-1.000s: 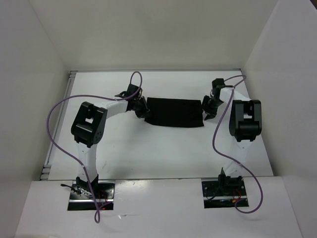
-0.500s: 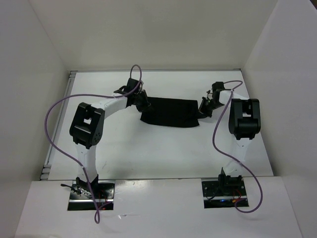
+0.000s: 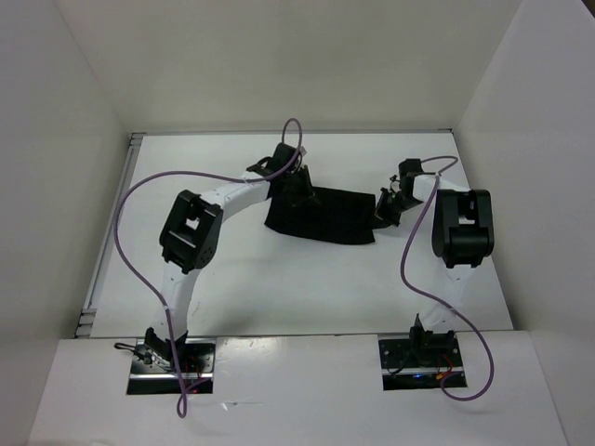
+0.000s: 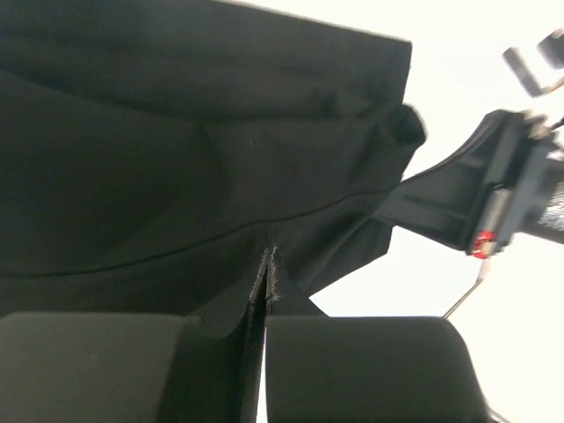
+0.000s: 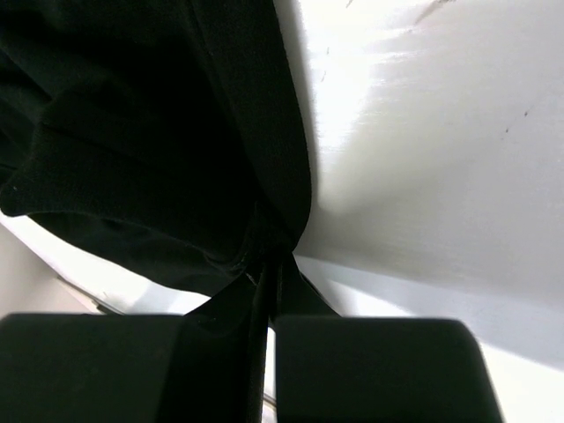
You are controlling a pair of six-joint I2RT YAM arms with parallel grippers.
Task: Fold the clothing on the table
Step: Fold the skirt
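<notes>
Clothing [image 3: 325, 218] is under closed, empty left fingers [image 4: 370, 370] and pinched by right fingers [image 5: 379, 370].

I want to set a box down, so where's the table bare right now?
Bare: the near table between clothing and arm bases, plus the far strip by the back wall. Crowded: mid-table, where left pincer is empty above the clothing and right pincer pinches its end.

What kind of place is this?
Probably a robot test bench, not a home: a white table boxed in by plain white walls, left arm and right arm bolted at its edge, black clothing on it.
</notes>
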